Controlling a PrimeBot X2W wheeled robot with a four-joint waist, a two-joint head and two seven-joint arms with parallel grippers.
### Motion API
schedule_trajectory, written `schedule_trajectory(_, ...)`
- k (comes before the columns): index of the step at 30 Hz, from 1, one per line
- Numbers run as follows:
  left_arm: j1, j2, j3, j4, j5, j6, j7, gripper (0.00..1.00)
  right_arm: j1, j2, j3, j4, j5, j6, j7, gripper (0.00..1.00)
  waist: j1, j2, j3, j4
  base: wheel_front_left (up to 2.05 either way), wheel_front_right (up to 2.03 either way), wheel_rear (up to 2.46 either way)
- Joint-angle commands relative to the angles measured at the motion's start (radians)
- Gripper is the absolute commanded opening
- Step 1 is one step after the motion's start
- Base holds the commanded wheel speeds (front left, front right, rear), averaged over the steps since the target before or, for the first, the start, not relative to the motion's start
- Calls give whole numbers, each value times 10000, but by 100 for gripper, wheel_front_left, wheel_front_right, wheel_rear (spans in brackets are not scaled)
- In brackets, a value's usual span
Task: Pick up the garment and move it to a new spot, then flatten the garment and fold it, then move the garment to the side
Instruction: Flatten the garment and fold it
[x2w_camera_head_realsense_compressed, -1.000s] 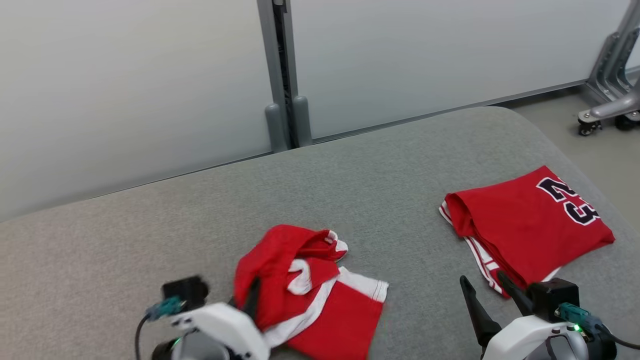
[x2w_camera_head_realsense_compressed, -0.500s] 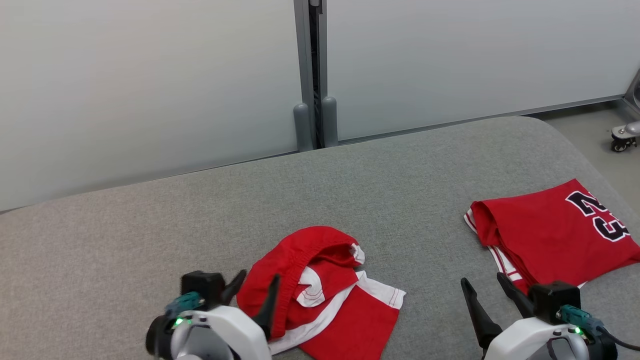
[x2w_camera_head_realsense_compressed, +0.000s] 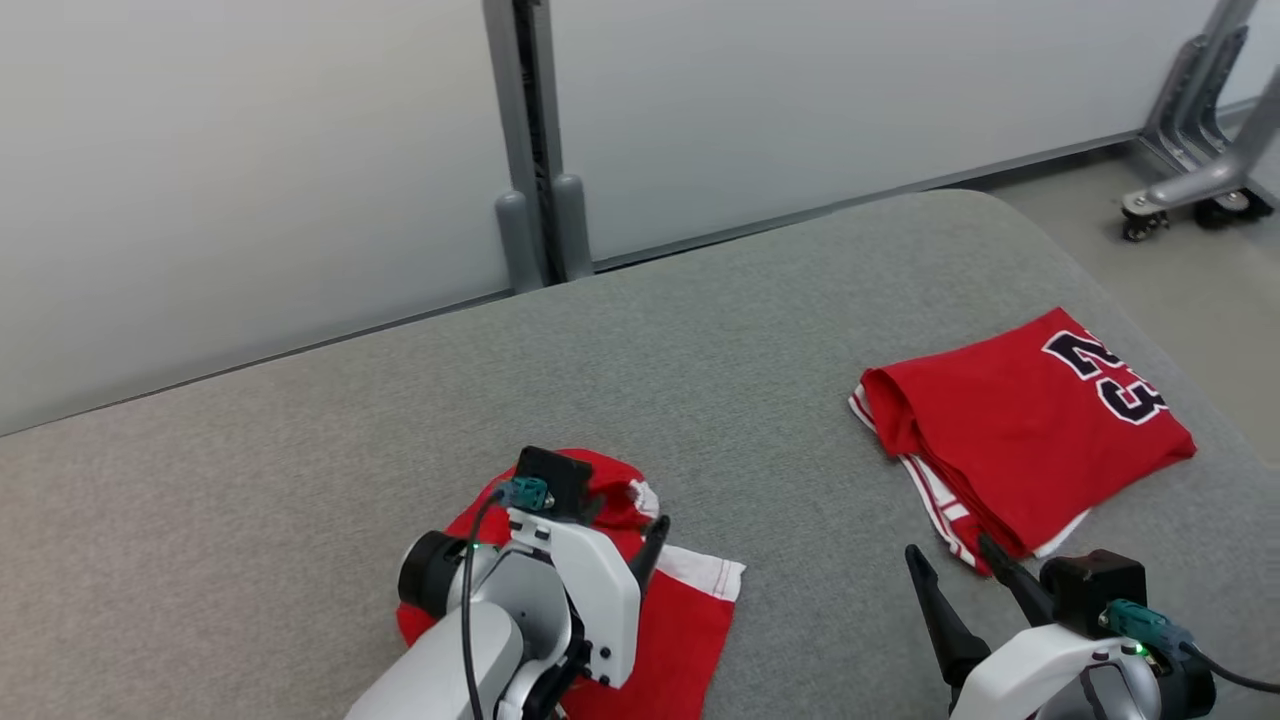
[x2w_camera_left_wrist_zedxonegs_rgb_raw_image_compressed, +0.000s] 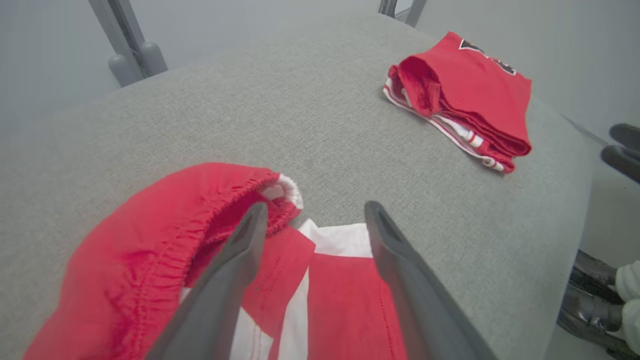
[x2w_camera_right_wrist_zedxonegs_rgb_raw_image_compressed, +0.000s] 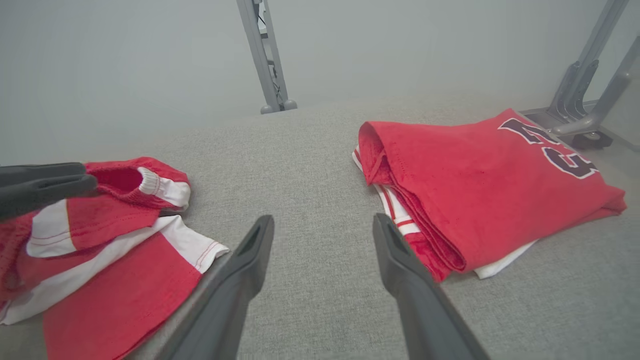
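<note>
- The shorts (x2w_camera_left_wrist_zedxonegs_rgb_raw_image_compressed: 150, 240), red with white trim, lie crumpled on the grey tabletop (x2w_camera_head_realsense_compressed: 700, 380) at the near left; the gathered waistband is heaped on the left, and a flatter leg with a white hem spreads to its right.
- The left fingers (x2w_camera_left_wrist_zedxonegs_rgb_raw_image_compressed: 235, 270) stand wide apart and hold nothing; they hang over the shorts, one tip at the mouth of the waistband, the other over the white hem; I cannot tell whether either tip touches the cloth.
- Between these two fingers show a red flap and a white band of the shorts; past the tips the tabletop runs back to a pale wall (x2w_camera_head_realsense_compressed: 250, 150), where a grey post (x2w_camera_head_realsense_compressed: 528, 150) stands.
- The right fingers (x2w_camera_right_wrist_zedxonegs_rgb_raw_image_compressed: 400, 265) are wide apart too, with nothing in them; grey tabletop shows between them; the shorts lie well off to their left.
- The jersey (x2w_camera_head_realsense_compressed: 1010, 440), red and folded, lies just beside the right-hand one of the right fingers; I cannot tell if its near corner touches that finger; a dark 23 shows on top at its far end, and white striped edges poke out beneath; it is well apart from the shorts.
- A metal frame (x2w_camera_head_realsense_compressed: 1180, 185) on castors stands on the floor past the tabletop's rounded right corner.
</note>
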Motion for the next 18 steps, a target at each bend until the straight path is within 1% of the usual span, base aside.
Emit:
schedule_trajectory(1,-307,-8,123,401,-1,162,-27,100,-108,-57,-9,74,46,3,-80,100,0,-1,255,-550,0,0,0)
schedule_trajectory(3,-566,-79,245,824,-116,224,-63,100,-173,-51,-6,105,97,3,-145,100,0,-1,362,-868,0,0,0)
schedule_trajectory(6,-784,-119,487,1456,-237,467,-37,100,-211,-57,50,193,176,3,-226,100,0,-1,514,-1339,0,0,0)
schedule_trajectory(10,-1075,-105,612,2063,-201,694,-104,100,-252,-53,6,298,201,3,-327,100,0,-1,665,-1717,0,0,0)
schedule_trajectory(11,-1106,-104,620,2198,-217,709,-76,91,-259,-54,-4,318,203,3,-348,100,0,-1,690,-1772,0,0,0)
schedule_trajectory(12,-1106,-104,620,2198,-217,709,-76,91,-259,-54,-4,318,203,3,-348,100,0,-1,690,-1772,0,0,0)
schedule_trajectory(13,-1116,-108,614,2336,-255,740,1,88,-267,-54,-16,336,196,3,-373,100,0,-1,706,-1813,0,0,0)
schedule_trajectory(16,-1236,-151,642,2545,-326,771,20,87,-293,-52,-64,376,177,3,-413,100,0,-1,726,-1854,0,0,0)
schedule_trajectory(18,-1295,-181,624,2583,-281,711,-196,34,-323,-52,-78,396,162,3,-444,100,0,-1,732,-1842,0,0,0)
